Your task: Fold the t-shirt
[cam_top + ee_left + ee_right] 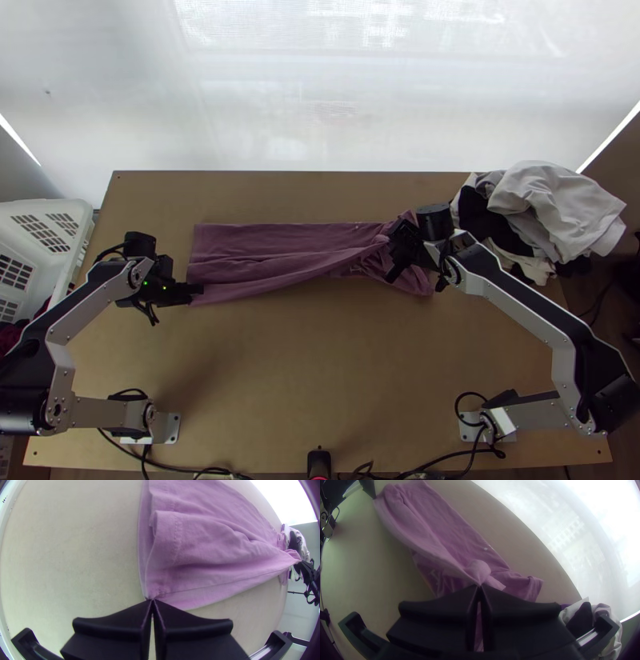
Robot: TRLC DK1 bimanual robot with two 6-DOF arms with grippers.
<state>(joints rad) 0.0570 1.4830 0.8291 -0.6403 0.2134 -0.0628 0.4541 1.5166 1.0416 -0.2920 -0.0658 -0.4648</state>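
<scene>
A mauve t-shirt [280, 260] lies as a long strip across the table, folded lengthwise in layers and bunched at its right end. My left gripper [194, 294] is at the strip's left end, on the corner nearer the arm bases. In the left wrist view, my left gripper [152, 601] is shut on that hem corner of the shirt [213, 546]. Over the bunched right part is my right gripper [394, 270]. In the right wrist view, my right gripper [480, 586] is shut on a pinched fold of the shirt [453, 536], drawn taut toward the left gripper.
A pile of white, grey and black clothes [540, 212] lies at the table's far right corner. A white basket [40, 248] stands at the left edge. Cables [192, 470] run along the near edge. Bare wood [304, 376] lies between the arms' bases.
</scene>
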